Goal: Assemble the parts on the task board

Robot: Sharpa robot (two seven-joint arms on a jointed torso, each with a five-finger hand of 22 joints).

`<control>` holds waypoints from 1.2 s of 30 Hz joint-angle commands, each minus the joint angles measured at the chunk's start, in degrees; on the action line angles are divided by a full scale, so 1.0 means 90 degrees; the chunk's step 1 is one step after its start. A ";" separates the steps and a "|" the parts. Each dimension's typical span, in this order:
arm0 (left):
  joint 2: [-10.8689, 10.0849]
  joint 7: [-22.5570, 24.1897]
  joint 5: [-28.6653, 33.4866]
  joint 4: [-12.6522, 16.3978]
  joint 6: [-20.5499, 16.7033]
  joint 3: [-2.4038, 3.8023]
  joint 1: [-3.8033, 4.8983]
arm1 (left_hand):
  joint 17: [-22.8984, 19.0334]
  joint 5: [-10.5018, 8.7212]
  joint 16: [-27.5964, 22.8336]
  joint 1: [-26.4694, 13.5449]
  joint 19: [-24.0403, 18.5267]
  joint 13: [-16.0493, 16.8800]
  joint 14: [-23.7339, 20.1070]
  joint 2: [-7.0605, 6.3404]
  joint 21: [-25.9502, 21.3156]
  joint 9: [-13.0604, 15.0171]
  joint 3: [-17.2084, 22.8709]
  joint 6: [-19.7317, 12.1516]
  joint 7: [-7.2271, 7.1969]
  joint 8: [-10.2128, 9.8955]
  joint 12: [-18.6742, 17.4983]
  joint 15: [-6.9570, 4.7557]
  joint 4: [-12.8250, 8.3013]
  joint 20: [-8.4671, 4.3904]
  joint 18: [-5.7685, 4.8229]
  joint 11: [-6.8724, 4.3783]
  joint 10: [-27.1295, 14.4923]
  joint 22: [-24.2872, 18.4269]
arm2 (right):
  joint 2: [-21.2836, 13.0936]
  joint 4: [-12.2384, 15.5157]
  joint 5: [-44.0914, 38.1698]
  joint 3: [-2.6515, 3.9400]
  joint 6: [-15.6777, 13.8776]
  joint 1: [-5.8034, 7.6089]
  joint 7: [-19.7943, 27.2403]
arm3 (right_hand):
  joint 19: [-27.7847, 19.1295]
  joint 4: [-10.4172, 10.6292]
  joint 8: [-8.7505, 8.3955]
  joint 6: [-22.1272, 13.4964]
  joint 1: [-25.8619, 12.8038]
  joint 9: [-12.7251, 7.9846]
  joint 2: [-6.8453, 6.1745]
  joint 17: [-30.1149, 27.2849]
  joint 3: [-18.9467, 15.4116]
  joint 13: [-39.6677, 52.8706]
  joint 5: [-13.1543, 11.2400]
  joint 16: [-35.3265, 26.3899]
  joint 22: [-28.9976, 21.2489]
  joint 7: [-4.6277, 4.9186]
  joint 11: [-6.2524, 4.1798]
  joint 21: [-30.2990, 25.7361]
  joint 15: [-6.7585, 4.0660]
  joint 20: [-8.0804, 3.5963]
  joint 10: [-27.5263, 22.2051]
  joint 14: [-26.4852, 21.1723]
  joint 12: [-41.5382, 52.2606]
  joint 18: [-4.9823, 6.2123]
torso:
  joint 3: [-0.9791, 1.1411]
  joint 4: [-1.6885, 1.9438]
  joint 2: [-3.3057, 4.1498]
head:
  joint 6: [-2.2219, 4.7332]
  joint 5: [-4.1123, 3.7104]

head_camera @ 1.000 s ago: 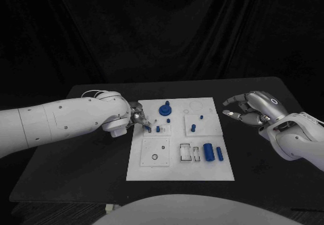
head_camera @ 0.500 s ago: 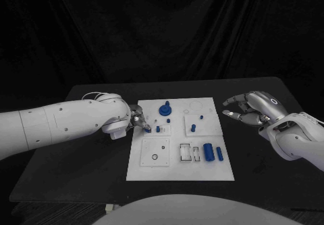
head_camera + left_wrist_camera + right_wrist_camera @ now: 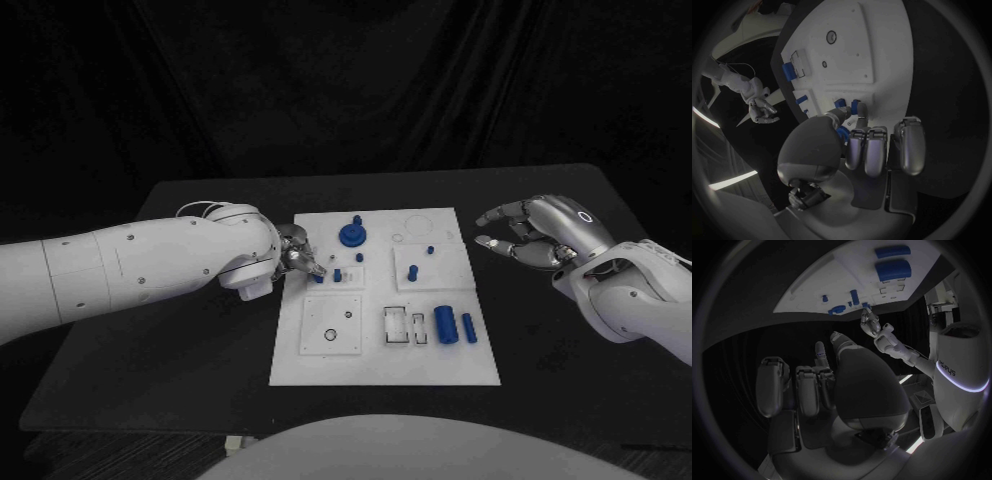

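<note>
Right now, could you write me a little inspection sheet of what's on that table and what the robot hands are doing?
Surface: black table, matte, with the white task board in its middle.
Job's things: blue parts on the board: a round knobbed piece, small pegs, two cylinders lying side by side.
Clutter: nothing seen.
Robot hands: left robot hand at the board's left edge, fingertips on a small blue part; whether it grips it cannot be told. Right robot hand hangs off the board's right side, fingers apart, holding nothing.
Cables: thin white wires at the left wrist.
Surroundings: dark curtain behind.
</note>
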 commanded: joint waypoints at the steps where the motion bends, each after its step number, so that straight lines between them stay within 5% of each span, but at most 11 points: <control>1: -0.0013 0.0232 -0.0175 0.0036 -0.0221 0.0000 -0.0014 | 0.1677 -0.0006 0.0017 0.0001 -0.0019 0.1677 0.0673 0.0055 -0.0041 -0.0001 0.0260 0.0002 -0.0021 -0.0017 0.0023 -0.0006 -0.0237 -0.0013 -0.0057 -0.0009 0.0654 0.0951 | -0.0012 0.0012 -0.0010 0.0004 0.0017 -0.0018 -0.0069 | 0.0085 0.0006 -0.0029 0.0054 -0.0007 -0.0006 0.0071 0.1554 0.0036 0.1673 0.0032 -0.0038 0.1268 0.0006 0.0048 -0.0025 0.0041 0.0036 0.0681 0.0633 0.0016 0.0010 | 0.0001 -0.0001 0.0003 | 0.0001 0.0000; 36: -0.0030 0.0084 -0.0543 -0.0021 -0.0009 -0.0001 -0.0060 | 0.1677 -0.0027 0.0017 -0.0065 -0.0020 0.1677 0.0673 0.0059 -0.0048 0.0035 0.0256 0.0025 -0.0020 0.0008 0.0023 -0.0003 -0.0196 -0.0010 -0.0057 -0.0006 0.0654 0.0953 | -0.0017 -0.0008 -0.0009 0.0004 0.0065 -0.0070 -0.0098 | 0.0082 0.0003 -0.0034 0.0062 -0.0014 -0.0014 0.0071 0.1544 0.0035 0.1673 0.0036 -0.0043 0.1266 0.0006 0.0048 -0.0033 0.0041 0.0037 0.0681 0.0631 0.0016 0.0011 | 0.0003 -0.0008 -0.0005 | 0.0001 0.0036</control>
